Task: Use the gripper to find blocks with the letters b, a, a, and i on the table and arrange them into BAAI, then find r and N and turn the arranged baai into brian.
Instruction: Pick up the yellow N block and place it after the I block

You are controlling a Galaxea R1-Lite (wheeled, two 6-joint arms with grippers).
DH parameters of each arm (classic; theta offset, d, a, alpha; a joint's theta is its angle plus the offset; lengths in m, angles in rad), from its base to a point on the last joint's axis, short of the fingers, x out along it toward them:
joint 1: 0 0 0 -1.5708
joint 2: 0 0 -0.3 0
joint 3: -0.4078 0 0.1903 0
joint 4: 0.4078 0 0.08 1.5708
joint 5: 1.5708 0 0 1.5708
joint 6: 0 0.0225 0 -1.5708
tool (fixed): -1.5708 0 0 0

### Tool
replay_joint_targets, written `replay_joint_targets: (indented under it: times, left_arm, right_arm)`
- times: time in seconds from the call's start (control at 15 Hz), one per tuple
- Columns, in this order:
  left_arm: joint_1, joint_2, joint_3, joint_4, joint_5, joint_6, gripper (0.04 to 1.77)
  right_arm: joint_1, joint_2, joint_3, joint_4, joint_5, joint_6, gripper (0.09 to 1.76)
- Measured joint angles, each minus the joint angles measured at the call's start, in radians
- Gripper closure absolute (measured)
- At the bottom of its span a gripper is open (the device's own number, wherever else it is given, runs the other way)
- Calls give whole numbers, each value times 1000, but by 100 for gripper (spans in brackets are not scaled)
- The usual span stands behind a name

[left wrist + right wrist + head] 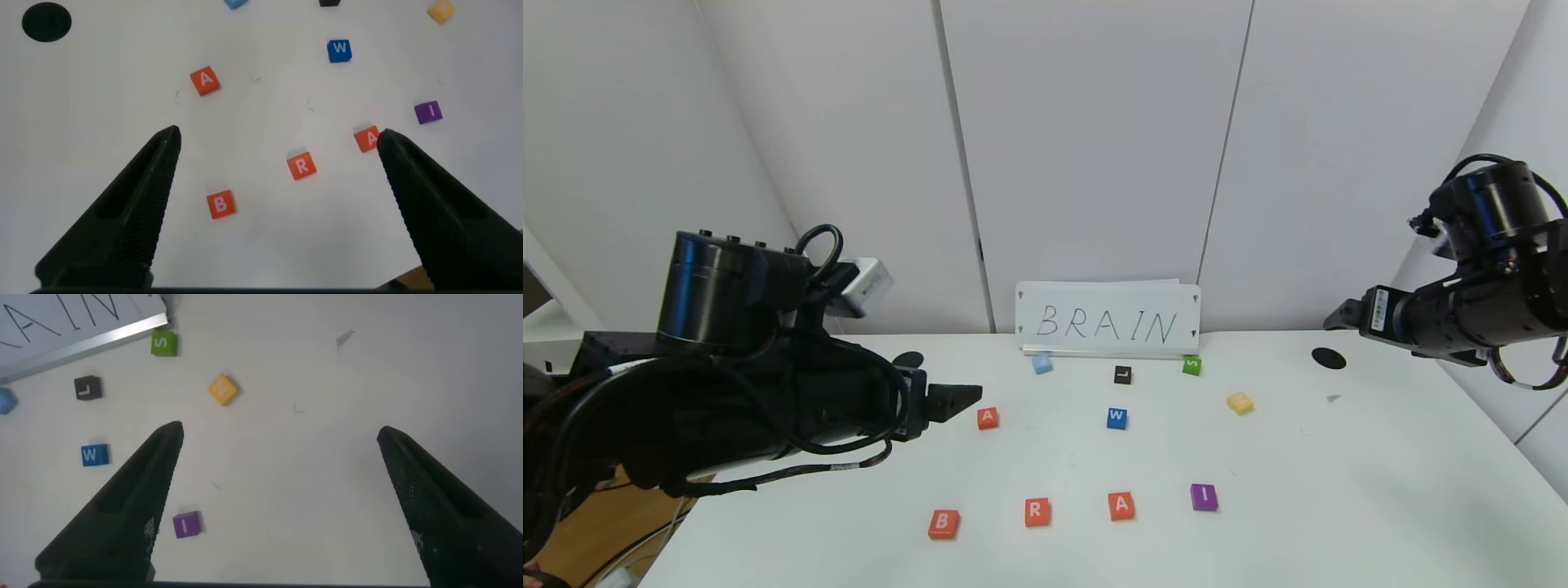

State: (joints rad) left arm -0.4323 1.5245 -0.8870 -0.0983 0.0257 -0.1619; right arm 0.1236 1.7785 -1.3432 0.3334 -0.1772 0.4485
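Along the front of the white table (1339, 490) lies a row of tiles: orange-red B (943, 523), r (1037, 512), orange-red A (1121, 505) and purple I (1204, 496). A second A (987, 418) lies farther back on the left, just off the tip of my left gripper (956, 400). The yellow N (1240, 403) sits back right. My left gripper (278, 137) hangs open above the table with B (221, 204) and r (301, 166) below its gap. Raised at the far right, my right gripper (279, 433) is open and empty, I (185, 525) beside one finger.
A card reading BRAIN (1107, 321) stands at the back against the wall. In front of it lie a light blue tile (1042, 364), a black L (1122, 375), a green S (1192, 366) and a blue W (1116, 418). One black hole (1328, 358) is back right, another (907, 359) back left.
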Motion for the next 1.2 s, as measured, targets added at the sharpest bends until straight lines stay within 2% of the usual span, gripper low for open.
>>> replay_joint_targets:
  times: [0.33,0.6,0.87,1.0,1.2]
  left_arm:
    - [14,-39,7,3,-17,10,10]
    - [15,-45,11,0,-17,13,10]
    - [15,-44,13,-1,-24,15,9]
    - [17,-42,13,-2,-27,16,9]
    - [22,-35,13,-3,-29,17,9]
  right_arm:
    - [113,147,-200,155,-89,319,14]
    - [198,309,-385,284,-101,505,14]
    - [219,451,-522,329,-70,559,14]
    - [202,505,-582,360,-23,575,14]
    - [170,569,-630,372,-8,584,14]
